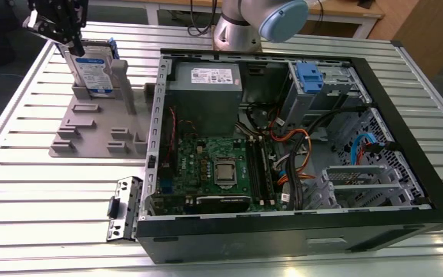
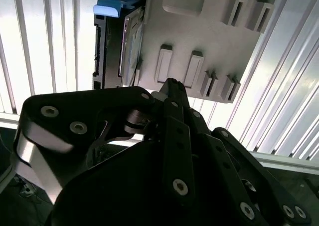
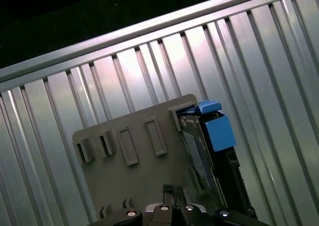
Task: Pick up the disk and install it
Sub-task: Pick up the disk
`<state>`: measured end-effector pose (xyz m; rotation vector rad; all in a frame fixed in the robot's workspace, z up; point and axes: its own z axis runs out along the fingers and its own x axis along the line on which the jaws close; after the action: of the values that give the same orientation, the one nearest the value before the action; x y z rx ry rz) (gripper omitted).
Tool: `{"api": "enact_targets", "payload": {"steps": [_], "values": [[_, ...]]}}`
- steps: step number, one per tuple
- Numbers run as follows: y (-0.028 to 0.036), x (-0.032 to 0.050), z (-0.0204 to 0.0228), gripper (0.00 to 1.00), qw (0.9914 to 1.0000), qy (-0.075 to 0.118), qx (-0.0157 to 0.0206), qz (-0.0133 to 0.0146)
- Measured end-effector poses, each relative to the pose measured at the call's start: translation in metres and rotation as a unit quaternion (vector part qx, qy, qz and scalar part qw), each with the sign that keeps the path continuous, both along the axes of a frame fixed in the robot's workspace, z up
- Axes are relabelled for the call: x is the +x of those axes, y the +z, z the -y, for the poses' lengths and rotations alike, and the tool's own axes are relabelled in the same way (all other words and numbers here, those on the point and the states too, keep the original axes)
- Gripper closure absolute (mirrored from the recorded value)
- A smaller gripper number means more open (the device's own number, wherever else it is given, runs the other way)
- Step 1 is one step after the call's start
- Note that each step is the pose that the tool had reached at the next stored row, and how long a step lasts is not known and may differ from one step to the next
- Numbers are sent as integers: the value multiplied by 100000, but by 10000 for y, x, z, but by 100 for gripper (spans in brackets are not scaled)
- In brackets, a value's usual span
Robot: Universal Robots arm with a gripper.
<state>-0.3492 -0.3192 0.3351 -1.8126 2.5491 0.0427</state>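
The disk is seen standing on edge in a slot of a flat grey plastic holder plate, at the far side of the table toward the exterior view's left. It is a flat rectangular silver drive with a white-and-blue label, framed by a bright blue plastic carrier. The black metal pincer is placed right at the disk's top edge; it is pressed together, with nothing held in it. Raised rectangular slots are moulded into the holder plate. The table top is made of ribbed, shiny aluminium slats. Toward the exterior view's right an open black computer case is laid on its side, with a green motherboard, a grey metal box with a white sticker and a small blue latch piece inside.
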Motion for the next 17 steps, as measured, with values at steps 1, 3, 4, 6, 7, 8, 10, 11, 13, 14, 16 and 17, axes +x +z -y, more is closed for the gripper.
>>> {"api": "enact_targets", "payload": {"steps": [1, 3, 4, 6, 7, 8, 10, 11, 13, 14, 16, 17], "values": [[0, 0, 0, 90, 99999, 346, 0, 0], [0, 0, 0, 90, 99995, 1026, 2, 1], [0, 0, 0, 90, 99991, 1372, -1, 0], [0, 0, 0, 90, 99979, 2060, 0, 0], [0, 0, 0, 90, 99971, 2417, -1, 1], [0, 0, 0, 90, 99962, 2759, 1, 2], [0, 0, 0, 90, 99941, 3446, -1, 2], [0, 0, 0, 90, 99928, 3787, 0, 1], [0, 0, 0, 90, 99900, 4464, -1, 2], [0, 0, 0, 90, 99883, 4833, -2, -1], [0, 0, 0, 90, 99848, 5509, -1, 2], [0, 0, 0, 90, 99829, 5838, 0, -1]]}}
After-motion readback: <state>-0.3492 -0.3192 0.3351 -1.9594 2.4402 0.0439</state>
